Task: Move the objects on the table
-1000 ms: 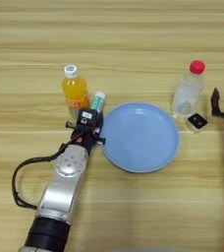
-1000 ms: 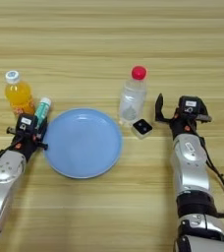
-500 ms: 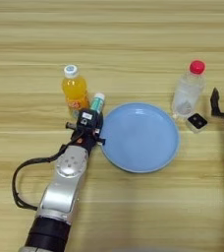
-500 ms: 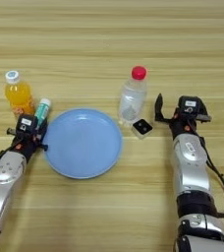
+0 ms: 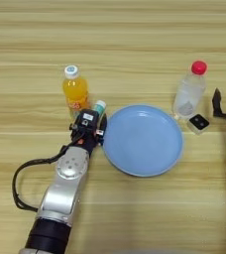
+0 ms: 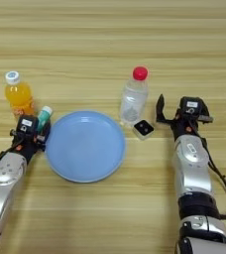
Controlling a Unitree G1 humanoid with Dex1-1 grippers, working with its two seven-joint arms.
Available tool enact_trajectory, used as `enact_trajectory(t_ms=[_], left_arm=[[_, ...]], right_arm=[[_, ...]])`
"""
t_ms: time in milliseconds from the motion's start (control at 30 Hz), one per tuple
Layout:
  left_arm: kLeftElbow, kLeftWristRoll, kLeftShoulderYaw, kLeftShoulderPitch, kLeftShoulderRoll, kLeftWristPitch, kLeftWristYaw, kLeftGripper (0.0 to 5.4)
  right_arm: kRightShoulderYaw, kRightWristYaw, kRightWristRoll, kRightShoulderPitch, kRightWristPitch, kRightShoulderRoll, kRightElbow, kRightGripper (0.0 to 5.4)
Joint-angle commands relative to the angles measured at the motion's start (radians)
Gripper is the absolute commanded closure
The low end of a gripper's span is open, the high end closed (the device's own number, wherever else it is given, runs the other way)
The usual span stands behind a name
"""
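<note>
A green tube with a white cap (image 5: 100,107) is at the left rim of the blue plate (image 5: 149,158). My left gripper (image 5: 88,125) sits right against the tube, hiding its lower part. A clear plastic bottle with a red cap (image 6: 134,97) stands upright behind the plate's right side. The small white cube with a black top (image 6: 143,129) rests on the table (image 6: 113,39) just right of the bottle's foot. My right gripper (image 6: 171,111) is open a short way right of the cube, apart from it and holding nothing.
An orange juice bottle with a white cap (image 5: 74,92) stands upright just behind and left of my left gripper. The wide blue plate has nothing on it and fills the space between the two arms.
</note>
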Motion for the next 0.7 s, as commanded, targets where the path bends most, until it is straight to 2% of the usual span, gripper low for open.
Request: enact_trajectory(t_ms=[33,333,700], left_arm=[[0.008,0.007,-0.001,-0.011,0.004,-0.004,0.004,2.22],[0.0,0.003,0.0,-0.009,0.005,-0.007,0.0,1.46],[-0.155,0.001,-0.026,0.035,-0.001,0.045,-0.017,0.25]], right_arm=[[-0.001,-0.002,-0.004,-0.022,-0.001,-0.01,0.011,0.0],[0.001,-0.003,-0.007,-0.023,-0.002,-0.01,0.014,0.0],[0.0,-0.003,-0.008,-0.031,-0.009,-0.012,0.03,0.0]])
